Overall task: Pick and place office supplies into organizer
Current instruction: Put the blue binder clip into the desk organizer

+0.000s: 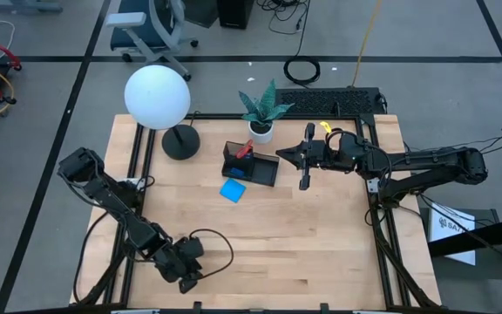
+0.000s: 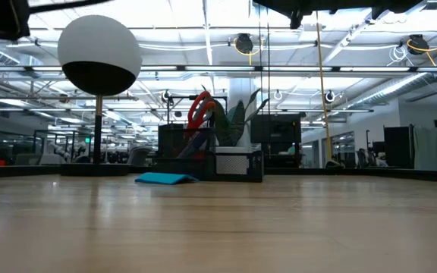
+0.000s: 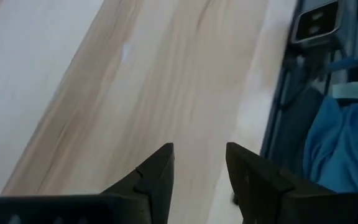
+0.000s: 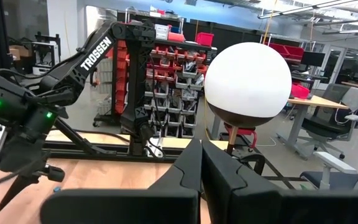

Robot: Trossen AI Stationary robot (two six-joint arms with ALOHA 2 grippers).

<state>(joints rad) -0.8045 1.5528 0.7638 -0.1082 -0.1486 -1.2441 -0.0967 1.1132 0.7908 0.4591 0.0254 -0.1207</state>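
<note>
We read this as a moment between picks: neither arm carries anything, and one loose item is plainly left to collect. The black organizer (image 1: 251, 164) sits toward the far edge of the surface (image 1: 321, 235), just in front of the potted plant (image 1: 262, 113) and to the right of the globe lamp (image 1: 158, 98). Its taller compartment holds the red-handled scissors (image 1: 244, 150), handles up; in the low view a dark slanting shape beside them may be a pen, but we cannot make it out for certain. The low tray part looks dark from above and we cannot tell what lies in it. The blue note pad (image 1: 232, 191) lies flat on the surface, just beside the organizer's near edge, perhaps touching its corner. The right gripper (image 1: 304, 180) hangs to the right of the organizer, fingers pressed together and holding nothing. The left gripper (image 3: 199, 163) moves low over the near left part of the surface, fingers spread with only bare wood between them. Next, we judge, a gripper must part its fingers, come down on the pad, catch its thin edge and lift it into the tray; a flat pad lying flush on wood may slide rather than lift.
</note>
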